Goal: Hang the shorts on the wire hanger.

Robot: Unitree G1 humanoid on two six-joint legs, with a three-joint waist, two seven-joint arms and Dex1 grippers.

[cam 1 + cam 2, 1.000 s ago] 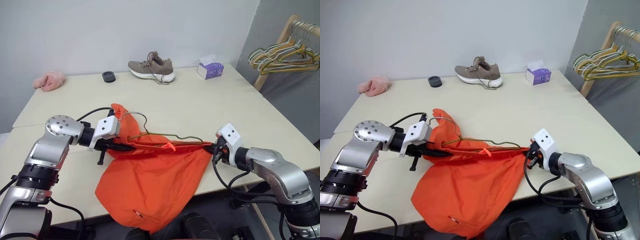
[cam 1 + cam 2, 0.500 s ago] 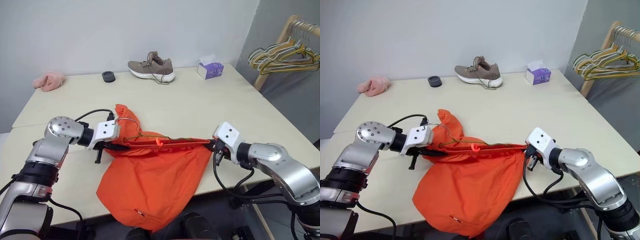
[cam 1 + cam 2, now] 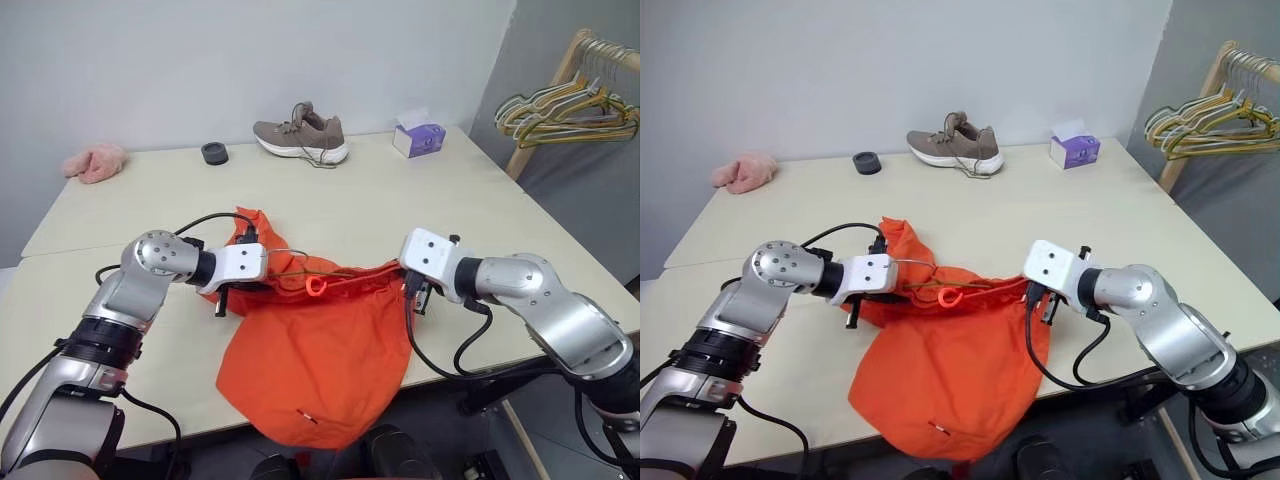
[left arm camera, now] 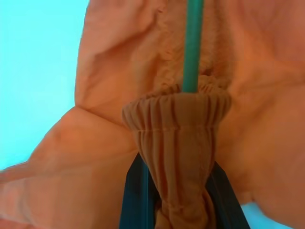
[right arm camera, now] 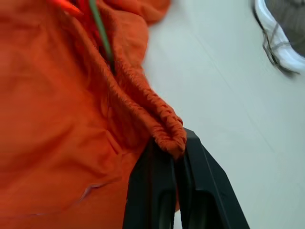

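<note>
Both grippers pinch the gathered waistband of the one pair of shorts (image 3: pixel 320 350): the left gripper (image 3: pixel 262 287) clamps one end, the right gripper (image 3: pixel 408 288) the other, so the band sags between them above the table (image 3: pixel 420 200). One wire hanger (image 3: pixel 300 262) threads along the waistband, its hook curving up just beside the left gripper. Bright orange, the shorts droop over the table's near edge, with a drawstring loop (image 3: pixel 316 288) at the middle. Farther back sit one shoe (image 3: pixel 301 133), one tissue box (image 3: pixel 419 138) and one pink cloth (image 3: pixel 95 162).
</note>
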